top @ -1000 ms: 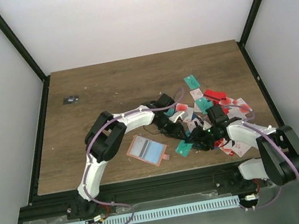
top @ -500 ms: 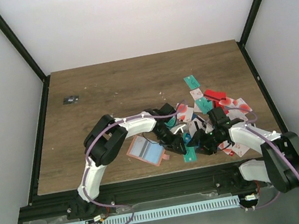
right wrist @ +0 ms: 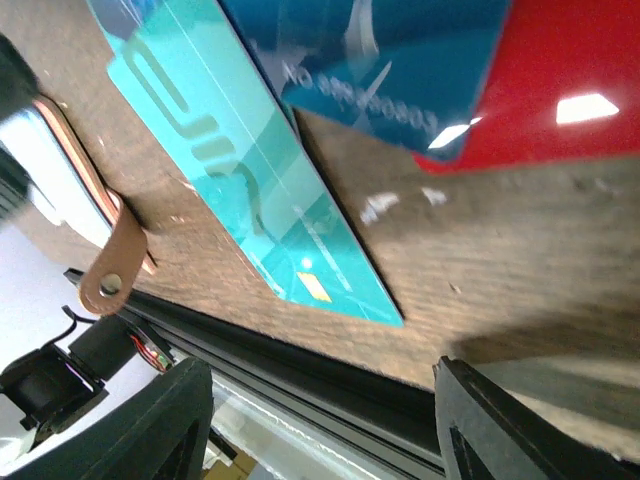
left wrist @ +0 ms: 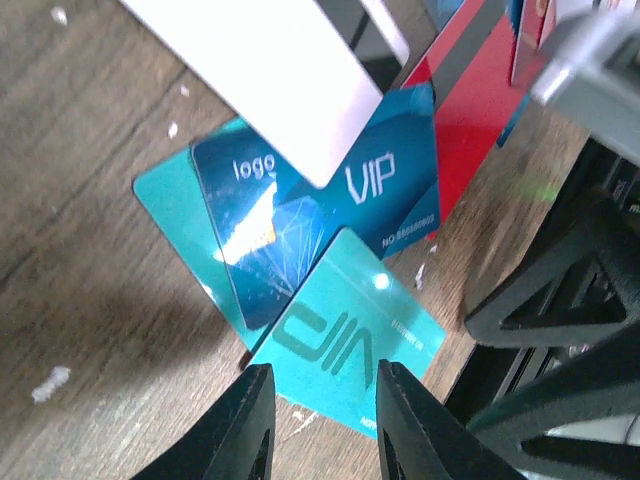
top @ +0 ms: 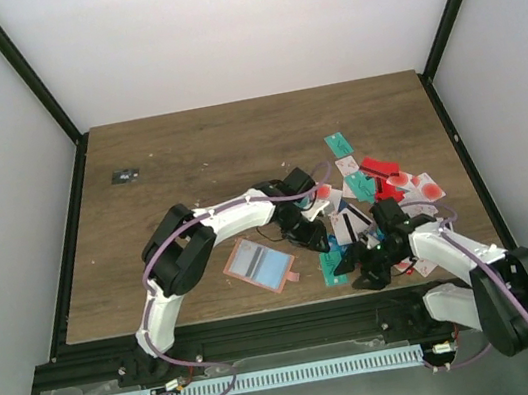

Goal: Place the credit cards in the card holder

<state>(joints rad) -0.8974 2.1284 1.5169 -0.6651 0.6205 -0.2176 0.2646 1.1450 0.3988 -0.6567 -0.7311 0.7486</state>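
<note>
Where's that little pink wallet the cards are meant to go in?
In the top view the card holder lies open near the front edge of the table, just left of the credit cards.

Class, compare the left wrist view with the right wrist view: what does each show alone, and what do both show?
Left wrist only: a white card overlapping the blue card, and the word logo printed on the blue one. Right wrist only: the card holder's tab and the table's near edge. Both: the teal VIP card, the blue card, the red card.
</note>
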